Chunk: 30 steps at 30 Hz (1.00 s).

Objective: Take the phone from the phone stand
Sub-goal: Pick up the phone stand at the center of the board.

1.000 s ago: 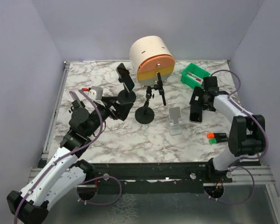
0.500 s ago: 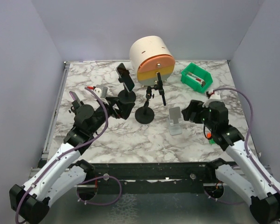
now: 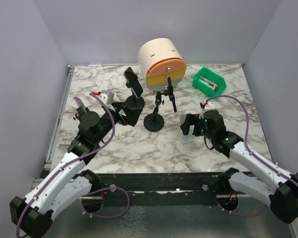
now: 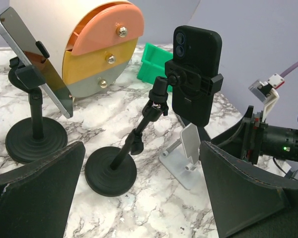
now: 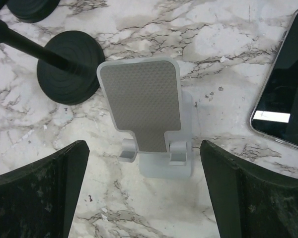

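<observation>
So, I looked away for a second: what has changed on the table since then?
The right gripper swung left from the table's right side and now hovers open over the empty silver stand; the phone lies flat beside it. The left gripper and both black stands with their phones stayed put.

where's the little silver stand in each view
Top external: silver stand right of centre.
Left wrist: low, right of centre.
Right wrist: centre.
Shared landmark: the round black base to its left in all three.
</observation>
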### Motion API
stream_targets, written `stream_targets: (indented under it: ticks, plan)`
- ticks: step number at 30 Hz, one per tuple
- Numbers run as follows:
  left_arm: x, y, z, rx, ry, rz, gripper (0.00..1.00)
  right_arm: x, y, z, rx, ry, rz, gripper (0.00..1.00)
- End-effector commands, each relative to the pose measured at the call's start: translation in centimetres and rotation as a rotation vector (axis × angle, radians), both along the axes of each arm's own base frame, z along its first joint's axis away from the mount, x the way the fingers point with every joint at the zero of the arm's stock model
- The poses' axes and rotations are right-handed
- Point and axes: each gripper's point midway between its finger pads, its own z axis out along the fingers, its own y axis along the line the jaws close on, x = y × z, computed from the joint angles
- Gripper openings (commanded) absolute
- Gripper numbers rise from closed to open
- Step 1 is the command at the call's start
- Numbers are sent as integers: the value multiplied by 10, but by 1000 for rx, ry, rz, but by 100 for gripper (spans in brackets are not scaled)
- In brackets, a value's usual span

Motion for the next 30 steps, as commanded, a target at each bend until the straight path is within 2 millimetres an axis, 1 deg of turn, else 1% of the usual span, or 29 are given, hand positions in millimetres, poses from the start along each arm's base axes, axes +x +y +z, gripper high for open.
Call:
stream_targets:
  ticks: [1, 5, 8, 9, 10, 12, 15, 19, 25, 30]
  plan:
    - [2, 5, 1, 12, -20, 29, 99, 26, -5, 16, -50, -93, -102, 100]
    - [2, 5, 0, 16, -20, 29, 99, 36, -5, 14, -72, -108, -115, 100]
    - [2, 4, 0, 14, -20, 25, 99, 37, 8, 13, -42, -113, -63, 100]
    - [2, 4, 0, 14, -20, 24, 99, 36, 12, 10, -39, -104, -46, 100]
    - [2, 3, 0, 15, -20, 21, 99, 39, 17, 11, -26, -115, -32, 100]
    - [2, 3, 0, 14, -17, 22, 99, 40, 25, 7, -27, -104, -7, 100]
    - [2, 3, 0, 14, -18, 22, 99, 44, 24, -1, -54, -78, -29, 100]
    - [2, 4, 1, 13, -19, 23, 99, 46, 18, -5, -81, -68, -63, 97]
    - [1, 4, 2, 12, -21, 22, 99, 41, 20, -12, -90, -56, -48, 89]
    - [1, 3, 1, 11, -19, 19, 99, 38, 24, -21, -99, -33, -33, 86]
